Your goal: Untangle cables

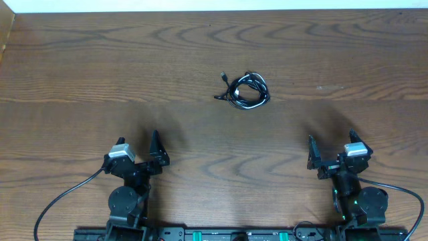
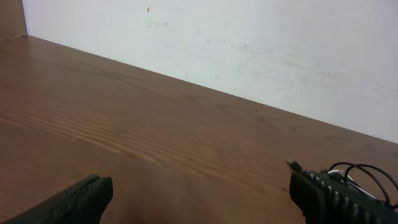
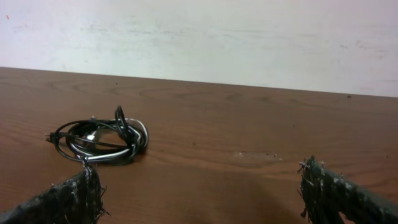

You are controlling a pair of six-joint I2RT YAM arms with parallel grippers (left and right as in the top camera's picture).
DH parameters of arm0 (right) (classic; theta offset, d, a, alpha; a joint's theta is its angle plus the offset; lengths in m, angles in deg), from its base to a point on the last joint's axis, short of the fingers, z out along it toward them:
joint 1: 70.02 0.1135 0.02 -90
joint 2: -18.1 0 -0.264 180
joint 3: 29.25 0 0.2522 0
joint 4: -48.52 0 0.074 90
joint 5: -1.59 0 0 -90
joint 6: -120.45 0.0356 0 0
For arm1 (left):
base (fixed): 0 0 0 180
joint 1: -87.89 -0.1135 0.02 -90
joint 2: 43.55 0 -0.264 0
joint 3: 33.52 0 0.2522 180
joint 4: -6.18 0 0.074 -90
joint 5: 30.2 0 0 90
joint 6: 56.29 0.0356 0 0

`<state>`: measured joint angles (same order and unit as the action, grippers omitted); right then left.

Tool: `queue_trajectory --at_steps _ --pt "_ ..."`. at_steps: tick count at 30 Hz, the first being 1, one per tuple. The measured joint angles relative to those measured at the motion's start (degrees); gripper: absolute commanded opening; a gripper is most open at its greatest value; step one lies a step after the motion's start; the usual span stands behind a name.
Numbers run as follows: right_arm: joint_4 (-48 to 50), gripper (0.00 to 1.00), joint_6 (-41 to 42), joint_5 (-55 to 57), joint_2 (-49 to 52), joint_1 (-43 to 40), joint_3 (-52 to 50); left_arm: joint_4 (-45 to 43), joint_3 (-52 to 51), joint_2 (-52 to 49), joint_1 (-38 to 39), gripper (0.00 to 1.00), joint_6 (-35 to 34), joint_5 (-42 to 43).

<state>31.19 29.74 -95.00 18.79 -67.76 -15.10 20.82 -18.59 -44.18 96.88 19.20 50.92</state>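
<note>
While both arms sat drawn back at the near edge of the desk [image 1: 100,60], the cables [image 1: 246,92] lay in one small tangled coil on the bare wood, a little toward 1 o'clock from the desk's middle in the overhead view. The coil stood well apart from both arms, at roughly 2 o'clock from the left claw [image 1: 138,142] and 10 o'clock from the right claw [image 1: 332,140].

Black loops made up most of the bundle, overlapping one another. One loose end with a small plug stuck out at about 9 o'clock, and another short end rose toward 11 o'clock. In the right wrist view the cables [image 3: 99,142] sat at about 9 o'clock, with a paler strand threaded through the black loops. It may have been a white cord, though glare on that strand made this hard to settle.

The left claw [image 2: 202,199] was spread wide and held nothing, and the cables [image 2: 364,180] showed just behind its right finger, at 4 o'clock in that view. The right claw [image 3: 199,193] was likewise spread wide, its fingers at the two lower corners with only wood between them. A pale wall [image 3: 249,37] rose beyond the far edge of the desk.
</note>
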Motion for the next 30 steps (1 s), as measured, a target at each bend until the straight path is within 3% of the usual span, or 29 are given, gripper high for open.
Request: queue_trajectory --at_steps 30 --pt "-0.3 0.99 -2.5 4.1 0.3 0.0 0.0 0.0 0.0 0.0 0.0 0.98 0.0 0.0"
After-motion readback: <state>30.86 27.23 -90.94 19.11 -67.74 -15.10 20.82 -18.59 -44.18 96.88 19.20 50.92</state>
